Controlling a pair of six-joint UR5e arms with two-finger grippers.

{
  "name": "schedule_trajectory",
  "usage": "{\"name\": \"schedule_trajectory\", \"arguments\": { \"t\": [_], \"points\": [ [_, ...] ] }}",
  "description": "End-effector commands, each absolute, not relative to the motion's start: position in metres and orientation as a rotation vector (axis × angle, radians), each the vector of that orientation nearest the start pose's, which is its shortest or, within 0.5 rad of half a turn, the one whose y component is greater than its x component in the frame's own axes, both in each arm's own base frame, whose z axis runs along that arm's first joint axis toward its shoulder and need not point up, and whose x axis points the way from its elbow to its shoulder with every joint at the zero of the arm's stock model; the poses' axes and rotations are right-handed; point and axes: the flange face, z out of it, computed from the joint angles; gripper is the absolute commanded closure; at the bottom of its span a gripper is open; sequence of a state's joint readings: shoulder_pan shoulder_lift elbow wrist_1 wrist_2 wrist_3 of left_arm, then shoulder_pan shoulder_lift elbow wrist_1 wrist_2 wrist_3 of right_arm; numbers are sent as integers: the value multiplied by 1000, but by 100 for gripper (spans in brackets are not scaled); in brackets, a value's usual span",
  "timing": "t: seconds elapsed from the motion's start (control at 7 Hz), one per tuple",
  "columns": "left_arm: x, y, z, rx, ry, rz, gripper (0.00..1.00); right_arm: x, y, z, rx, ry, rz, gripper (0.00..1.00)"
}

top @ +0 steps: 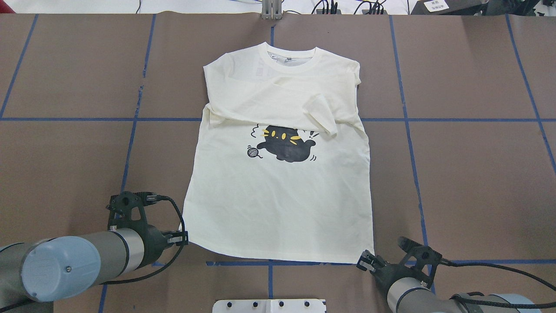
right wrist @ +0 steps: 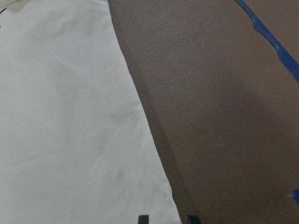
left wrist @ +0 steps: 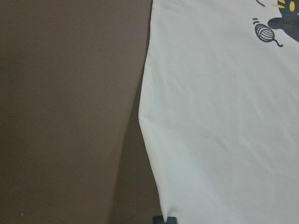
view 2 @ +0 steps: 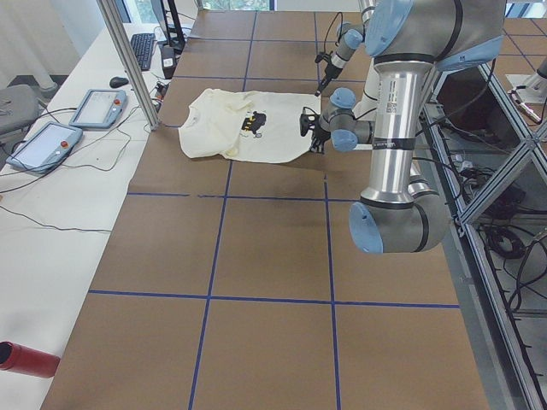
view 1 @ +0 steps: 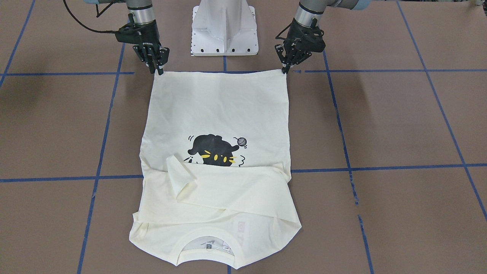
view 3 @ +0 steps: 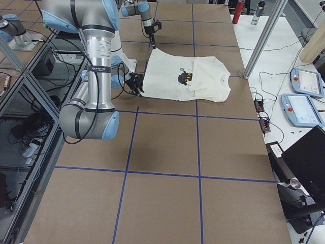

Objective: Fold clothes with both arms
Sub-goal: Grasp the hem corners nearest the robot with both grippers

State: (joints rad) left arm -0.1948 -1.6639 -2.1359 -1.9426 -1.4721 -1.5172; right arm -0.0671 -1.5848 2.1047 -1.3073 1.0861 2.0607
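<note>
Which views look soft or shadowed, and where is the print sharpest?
Front-facing view: cat print crisp, soft shadows on the table. Both wrist views: soft focus, a dark shadow band along the T-shirt edge. Overhead: even light, no glare.

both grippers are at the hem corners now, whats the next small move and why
Probably close the right gripper: its fingertips appear apart, straddling the cream T-shirt's hem corner, while the left gripper looks pinched shut on its corner. Only with both corners held could the hem lift evenly toward the collar.
</note>
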Motion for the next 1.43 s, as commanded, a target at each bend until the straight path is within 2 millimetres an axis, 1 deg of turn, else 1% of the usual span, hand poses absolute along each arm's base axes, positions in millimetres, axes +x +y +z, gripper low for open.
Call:
{"name": "schedule_trajectory", "arguments": {
  "t": [0.0, 0.14, 0.29, 0.43, 0.57, 0.71, 0.86, 1.0, 1.14, 1.29],
  "points": [
    [448, -234, 311, 217, 1012, -179, 100, -478, -147, 384, 233, -877, 581, 100],
    [448, -234, 311, 215, 1013, -178, 100, -480, -145, 385, 245, -841, 571, 100],
    [448, -234, 312, 214, 1005, -178, 100, -490, -146, 374, 256, -811, 566, 100],
    [445, -233, 309, 212, 995, -177, 100, -486, -148, 349, 249, -816, 565, 100],
    [423, -228, 285, 204, 985, -173, 100, -454, -148, 310, 222, -827, 545, 100],
    [377, -212, 240, 138, 967, -139, 100, -409, -144, 270, 162, -822, 514, 100],
    [336, -201, 213, 108, 981, -123, 100, -369, -139, 240, 126, -838, 492, 100],
    [325, -196, 205, 83, 996, -112, 100, -340, -136, 217, 94, -862, 472, 100],
    [305, -193, 194, 70, 1018, -108, 100, -328, -139, 198, 61, -884, 478, 100],
    [296, -191, 191, 42, 1008, -101, 100, -319, -150, 192, 40, -873, 485, 100]
  ]
}}
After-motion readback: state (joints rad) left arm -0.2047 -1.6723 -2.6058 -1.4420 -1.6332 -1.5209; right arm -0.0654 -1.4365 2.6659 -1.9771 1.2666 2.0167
